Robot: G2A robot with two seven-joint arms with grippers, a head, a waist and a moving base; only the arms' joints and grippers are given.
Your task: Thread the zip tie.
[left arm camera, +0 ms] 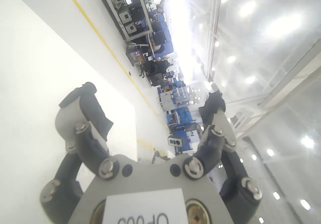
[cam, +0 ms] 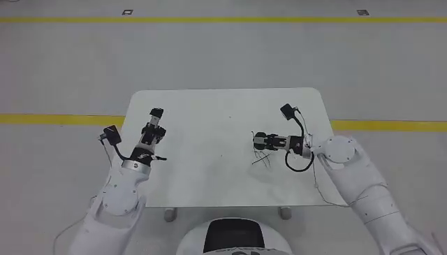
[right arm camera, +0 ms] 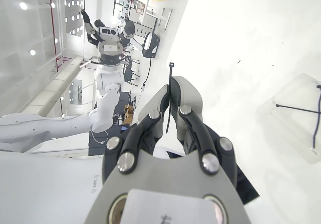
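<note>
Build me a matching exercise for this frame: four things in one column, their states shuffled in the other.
Things
1 left pincer
2 right pincer
3 zip tie
4 clear tray

States
a on the table, spare ties inside
b shut
c open, empty
d black, head poking out beyond the grip

Pairs: 1-c, 2-b, 3-d, 4-a

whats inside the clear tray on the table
Black zip ties lie in the clear tray; part of it is cut off at the edge, so their count is unclear.
</note>
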